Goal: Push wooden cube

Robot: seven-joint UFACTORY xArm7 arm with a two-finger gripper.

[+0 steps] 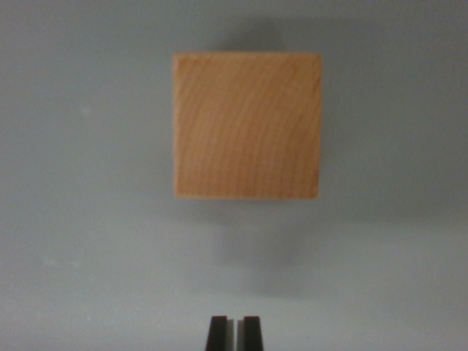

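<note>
Wooden cube (247, 125) sits centre-frame, upper half, on the grey surface (80, 219), square face up, edges parallel to the frame, no long axis, curved grain. My gripper (234, 333) is at the bottom edge below it, apart from it, fingertips nearly together, holding nothing.

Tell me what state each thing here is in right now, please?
Cube: lying flat on the grey surface, untouched, clear of the fingers.
Gripper: fingers nearly together with only a thin slit between them, holding nothing, at the bottom edge of the wrist view, below the cube.
</note>
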